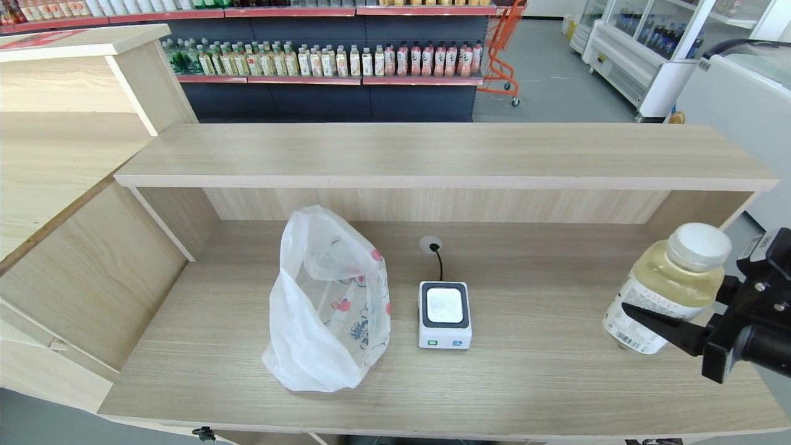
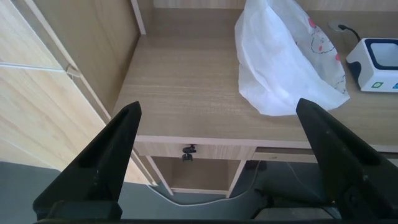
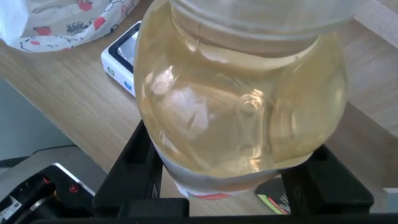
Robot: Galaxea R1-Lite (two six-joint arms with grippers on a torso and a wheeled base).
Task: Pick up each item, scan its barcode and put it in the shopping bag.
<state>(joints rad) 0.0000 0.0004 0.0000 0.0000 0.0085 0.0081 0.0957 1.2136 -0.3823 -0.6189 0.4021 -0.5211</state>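
On counter [image 1: 544, 377], bag [image 1: 327, 309] beside scanner [image 1: 444, 315], bottle [image 1: 670, 287] apart

Matte black throughout, the left gripper [image 2: 219, 115] carries two broad wedge fingers [image 2: 106, 162], while the right gripper [image 1: 655, 306], at 4 o'clock in the head view, shows a blocky wrist with silver screws [image 1: 761, 286].

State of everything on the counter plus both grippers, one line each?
bottle: capped, tilted, clamped in right gripper
right gripper: shut on bottle
left gripper: open, empty
shopping bag: standing on counter, mouth loosely open
scanner: flat on counter, window up, cable attached
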